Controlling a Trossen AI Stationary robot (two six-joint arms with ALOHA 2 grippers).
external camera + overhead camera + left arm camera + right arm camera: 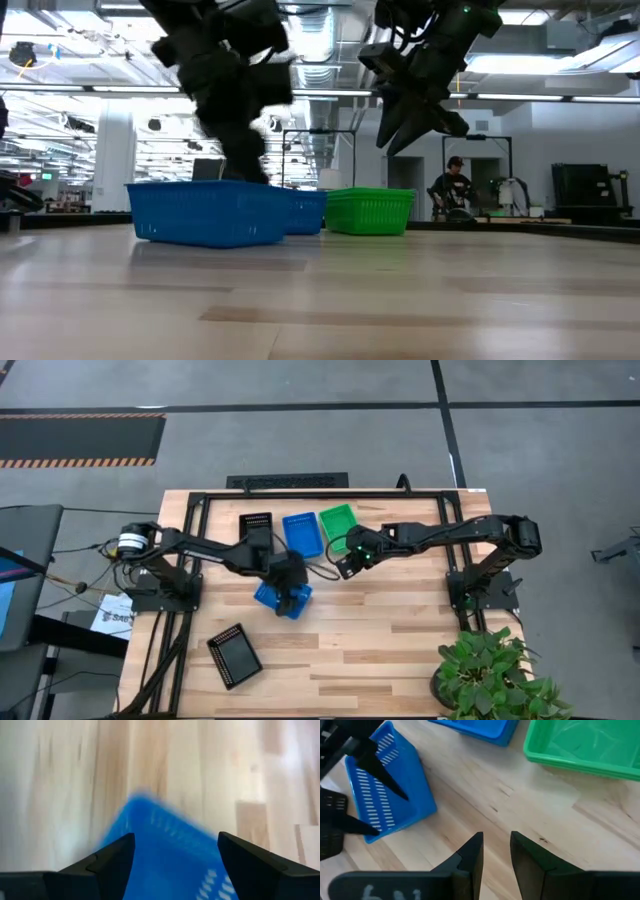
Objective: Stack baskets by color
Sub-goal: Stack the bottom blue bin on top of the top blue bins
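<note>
One loose blue basket [283,596] is straddled mid-tabletop by the spread-open left gripper [290,598]; rim should be pinched squarely; right gripper [349,563] hangs empty, half-parted.

Light wood butcher-block worktop [400,630]. Along the far edge sit three baskets in a row: black basket [257,526], blue basket [302,533], green basket [338,523], side by side. Another blue one, the loose blue basket [270,596], rests near the middle. A second black basket [234,656] lies tilted near the front-left corner. A potted plant [495,675] stands at the front-right corner.
</note>
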